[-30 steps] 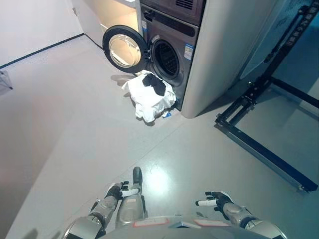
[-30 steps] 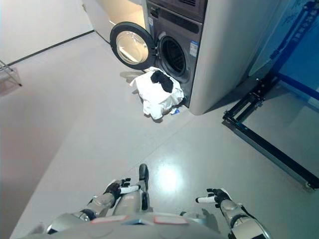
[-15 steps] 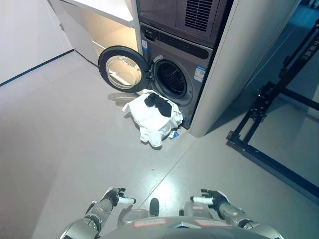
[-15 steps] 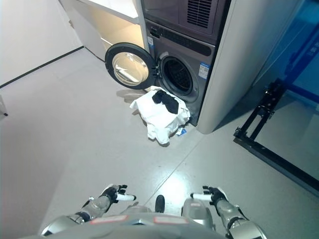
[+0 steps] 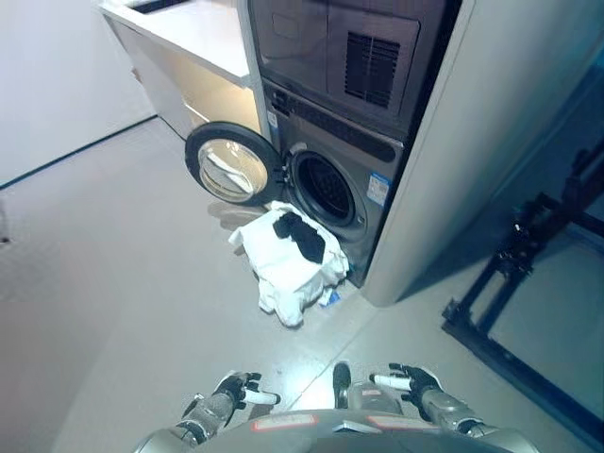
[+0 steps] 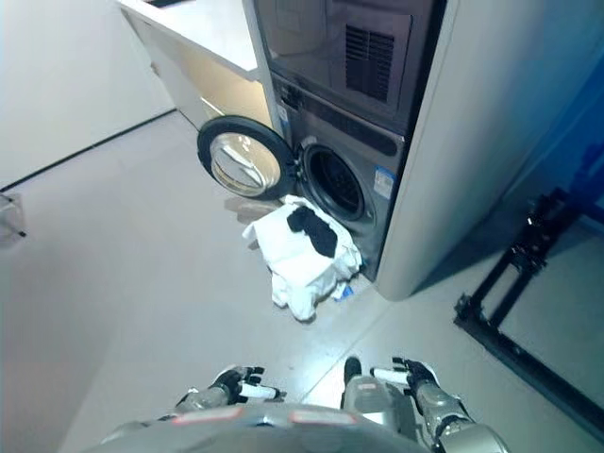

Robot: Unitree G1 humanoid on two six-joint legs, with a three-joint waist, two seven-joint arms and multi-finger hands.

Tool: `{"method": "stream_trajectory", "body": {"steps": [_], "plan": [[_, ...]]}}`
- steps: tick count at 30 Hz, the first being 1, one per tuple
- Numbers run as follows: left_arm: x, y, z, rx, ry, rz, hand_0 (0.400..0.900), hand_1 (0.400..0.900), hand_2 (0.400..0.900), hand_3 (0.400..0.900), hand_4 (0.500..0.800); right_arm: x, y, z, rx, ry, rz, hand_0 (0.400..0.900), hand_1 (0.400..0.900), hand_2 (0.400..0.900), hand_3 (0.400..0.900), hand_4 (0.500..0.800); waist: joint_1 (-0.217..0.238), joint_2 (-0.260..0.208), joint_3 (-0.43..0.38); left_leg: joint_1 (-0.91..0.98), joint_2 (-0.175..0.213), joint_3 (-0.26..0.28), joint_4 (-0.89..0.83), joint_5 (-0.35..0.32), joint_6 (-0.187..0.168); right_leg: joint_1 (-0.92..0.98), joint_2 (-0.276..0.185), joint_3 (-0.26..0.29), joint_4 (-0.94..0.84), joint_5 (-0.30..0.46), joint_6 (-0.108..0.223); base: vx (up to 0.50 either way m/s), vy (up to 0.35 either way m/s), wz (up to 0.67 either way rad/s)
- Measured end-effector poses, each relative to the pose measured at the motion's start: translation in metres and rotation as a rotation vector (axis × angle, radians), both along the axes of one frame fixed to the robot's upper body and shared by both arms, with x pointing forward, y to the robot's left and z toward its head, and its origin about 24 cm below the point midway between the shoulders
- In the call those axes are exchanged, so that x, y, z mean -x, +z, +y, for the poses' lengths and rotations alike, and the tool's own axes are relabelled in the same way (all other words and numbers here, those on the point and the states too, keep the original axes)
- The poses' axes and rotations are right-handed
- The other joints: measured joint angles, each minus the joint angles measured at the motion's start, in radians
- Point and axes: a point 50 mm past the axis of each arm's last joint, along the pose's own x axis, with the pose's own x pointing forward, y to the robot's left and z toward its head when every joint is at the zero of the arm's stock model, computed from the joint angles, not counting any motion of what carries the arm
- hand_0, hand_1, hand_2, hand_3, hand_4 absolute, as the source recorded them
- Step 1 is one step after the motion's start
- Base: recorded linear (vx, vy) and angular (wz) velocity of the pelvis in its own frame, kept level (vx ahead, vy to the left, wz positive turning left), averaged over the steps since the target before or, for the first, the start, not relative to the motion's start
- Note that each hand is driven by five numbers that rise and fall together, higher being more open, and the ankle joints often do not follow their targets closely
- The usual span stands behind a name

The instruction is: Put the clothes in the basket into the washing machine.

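A grey washing machine (image 5: pixel 335 170) stands ahead with its round door (image 5: pixel 228 165) swung open to the left and the dark drum (image 5: pixel 324 191) showing. On the floor right in front of it sits the basket, hidden under white clothes (image 5: pixel 286 264) that spill over it, with a black garment (image 5: pixel 300 234) on top. My left hand (image 5: pixel 234 390) and right hand (image 5: pixel 412 383) show at the bottom edge, well short of the clothes. Both hold nothing, fingers relaxed.
A white counter with a lit recess (image 5: pixel 193 66) runs left of the machine. A tall grey panel (image 5: pixel 472 151) flanks its right side. A black metal frame (image 5: pixel 514 274) lies on the floor at the right. Open grey floor (image 5: pixel 123 274) lies to the left.
The whole view has tilted up and shifted, so more of the machine's upper part shows. My hands stay low at the bottom edge, empty as before.
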Motion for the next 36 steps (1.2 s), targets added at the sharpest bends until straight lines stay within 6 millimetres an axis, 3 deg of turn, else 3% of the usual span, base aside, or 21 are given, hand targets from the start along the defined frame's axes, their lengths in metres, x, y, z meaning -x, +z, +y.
{"method": "stream_trajectory", "body": {"steps": [2,3,5,6,7,8,10,11,13,16,19,21,23,24,28,32,34,35,36], "plan": [[0.001,0.0,0.001,-0.005,0.004,0.003,0.9,0.9,0.9,0.9,0.8,0.001,0.001,-0.006,0.014,-0.002,0.003,0.9,0.9,0.9,0.9,0.8,0.016,-0.007,-0.008,-0.078,-0.01,0.009,0.216,-0.015,-0.049,0.041,0.009,0.021,-0.04,-0.009,-0.02,0.32,-0.257,-0.23],[0.002,-0.001,0.003,-0.012,0.008,0.01,0.9,0.9,0.9,0.9,0.8,0.0,0.002,-0.006,0.016,0.008,0.001,0.9,0.9,0.9,0.9,0.8,0.021,-0.014,-0.01,-0.148,-0.018,-0.003,0.381,-0.004,-0.092,0.067,0.012,0.024,-0.061,-0.004,-0.057,0.33,-0.267,-0.54],[0.003,-0.001,0.003,-0.015,0.015,0.017,0.9,0.9,0.9,0.9,0.8,0.003,0.002,-0.008,0.023,0.015,0.013,0.9,0.9,0.9,0.9,0.8,0.032,-0.015,-0.008,-0.257,-0.042,-0.037,0.653,0.095,-0.151,0.103,0.032,0.059,-0.07,-0.006,-0.109,0.26,-0.191,-0.64],[0.003,-0.001,0.003,-0.018,0.014,0.014,0.9,0.9,0.9,0.9,0.8,0.006,0.001,-0.009,0.027,0.025,0.033,0.9,0.9,0.9,0.9,0.8,0.047,-0.022,-0.005,-0.294,-0.057,-0.045,0.765,0.126,-0.149,0.12,0.034,0.077,-0.078,0.001,-0.107,0.28,-0.154,-1.02],[0.001,0.0,0.005,-0.024,0.019,0.005,0.9,0.9,0.9,0.9,0.8,0.008,0.0,-0.008,0.029,0.034,0.046,0.9,0.9,0.9,0.9,0.8,0.046,-0.033,-0.004,-0.333,-0.082,-0.059,0.823,0.157,-0.135,0.141,0.033,0.078,-0.08,-0.025,-0.132,0.38,-0.184,-1.41],[-0.005,0.001,0.007,-0.033,0.013,-0.016,0.9,0.9,0.9,0.9,0.8,0.009,0.0,-0.008,0.035,0.039,0.055,0.9,0.9,0.9,0.9,0.8,0.051,-0.041,0.002,-0.371,-0.104,-0.058,0.861,0.149,-0.11,0.153,0.036,0.11,-0.08,-0.035,-0.139,0.3,-0.06,-1.26],[-0.018,0.006,0.011,-0.04,0.002,-0.07,0.9,0.9,0.9,0.9,0.8,0.003,0.001,-0.008,0.041,0.042,0.041,0.9,0.9,0.9,0.9,0.8,0.093,-0.076,0.038,-0.433,-0.114,-0.016,0.829,0.111,-0.036,0.17,0.028,0.197,-0.08,-0.036,-0.145,0.3,-0.018,-0.94],[-0.023,0.008,0.015,-0.056,0.005,-0.093,0.9,0.9,0.9,0.9,0.8,0.0,0.002,-0.007,0.043,0.041,0.031,0.9,0.9,0.9,0.9,0.8,0.115,-0.089,0.046,-0.451,-0.095,-0.007,0.721,0.096,-0.012,0.176,0.031,0.244,-0.083,-0.039,-0.148,0.24,0.027,-0.58],[-0.033,0.012,0.019,-0.074,0.006,-0.125,0.9,0.9,0.9,0.9,0.8,-0.004,0.003,-0.008,0.059,0.038,0.016,0.9,0.9,0.9,0.9,0.8,0.119,-0.091,0.073,-0.494,-0.05,-0.023,0.595,0.107,-0.03,0.207,0.044,0.225,-0.1,-0.026,-0.143,0.31,0.091,-0.76],[-0.032,0.012,0.02,-0.087,-0.017,-0.126,0.9,0.9,0.9,0.9,0.8,-0.011,0.005,-0.009,0.071,0.037,-0.014,0.9,0.9,0.9,0.9,0.8,0.118,-0.06,0.081,-0.457,0.048,-0.048,0.138,0.158,-0.054,0.229,0.08,0.307,-0.127,-0.047,-0.144,0.46,0.167,-1.08],[-0.029,0.01,0.014,-0.087,-0.052,-0.11,0.9,0.9,0.9,0.9,0.8,-0.008,0.006,-0.013,0.083,0.029,-0.006,0.9,0.9,0.9,0.9,0.8,0.105,-0.019,0.091,-0.395,0.097,-0.053,-0.097,0.251,-0.077,0.259,0.086,0.382,-0.133,-0.077,-0.121,0.46,0.225,-0.78],[-0.026,0.008,0.007,-0.076,-0.083,-0.097,0.9,0.9,0.9,0.9,0.8,-0.006,0.007,-0.018,0.09,0.014,0.002,0.9,0.9,0.9,0.9,0.8,0.08,0.001,0.086,-0.335,0.114,0.023,-0.149,0.269,-0.072,0.272,0.064,0.409,-0.132,-0.1,-0.083,0.44,0.292,-0.6],[-0.022,0.006,-0.007,-0.036,-0.087,-0.086,0.9,0.9,0.9,0.9,0.8,-0.004,0.01,-0.029,0.109,-0.007,-0.004,0.9,0.9,0.9,0.9,0.8,0.067,0.061,0.074,-0.282,0.117,0.063,-0.161,0.284,-0.043,0.275,0.055,0.451,-0.129,-0.121,-0.037,0.41,0.306,-0.65],[-0.021,0.006,-0.006,-0.037,-0.086,-0.081,0.9,0.9,0.9,0.9,0.8,-0.006,0.009,-0.023,0.094,-0.011,-0.013,0.9,0.9,0.9,0.9,0.8,0.067,0.047,0.077,-0.258,0.101,0.086,-0.158,0.265,-0.063,0.289,0.028,0.461,-0.126,-0.126,-0.024,0.38,0.283,-0.43],[-0.036,0.011,0.005,-0.069,-0.099,-0.112,0.9,0.9,0.9,0.9,0.8,-0.012,0.004,-0.004,0.03,0.0,-0.03,0.9,0.9,0.9,0.9,0.8,0.091,0.006,0.072,-0.218,0.048,0.095,-0.159,0.211,-0.022,0.238,-0.027,0.436,0.012,-0.177,0.055,0.31,0.241,0.0],[-0.054,0.018,0.009,-0.088,-0.132,-0.162,0.9,0.9,0.9,0.9,0.8,-0.008,0.002,0.0,0.015,-0.004,-0.014,0.9,0.9,0.9,0.9,0.8,0.067,-0.001,0.07,-0.177,0.002,0.092,-0.159,0.187,0.039,0.063,-0.019,0.42,0.469,-0.205,0.158,0.16,0.268,0.31],[-0.055,0.019,0.011,-0.094,-0.138,-0.166,0.9,0.9,0.9,0.9,0.8,-0.004,0.001,-0.001,0.016,-0.009,-0.002,0.9,0.9,0.9,0.9,0.8,0.05,-0.006,0.083,-0.148,-0.034,0.068,-0.159,0.178,0.068,-0.005,-0.007,0.445,0.656,-0.13,0.188,0.2,0.187,0.65],[-0.055,0.019,0.011,-0.092,-0.143,-0.164,0.9,0.9,0.9,0.9,0.8,0.002,0.0,-0.003,0.018,-0.021,0.017,0.9,0.9,0.9,0.9,0.8,0.031,0.005,0.089,-0.135,-0.039,0.035,-0.158,0.173,0.089,-0.01,-0.002,0.459,0.702,-0.089,0.18,0.26,0.124,0.75],[-0.054,0.019,0.012,-0.094,-0.145,-0.162,0.9,0.9,0.9,0.9,0.8,0.006,-0.001,-0.003,0.008,-0.057,0.021,0.9,0.9,0.9,0.9,0.8,0.027,0.012,0.095,-0.124,-0.043,0.003,-0.158,0.166,0.1,-0.022,-0.001,0.457,0.727,-0.101,0.162,0.25,0.078,0.67]]}}
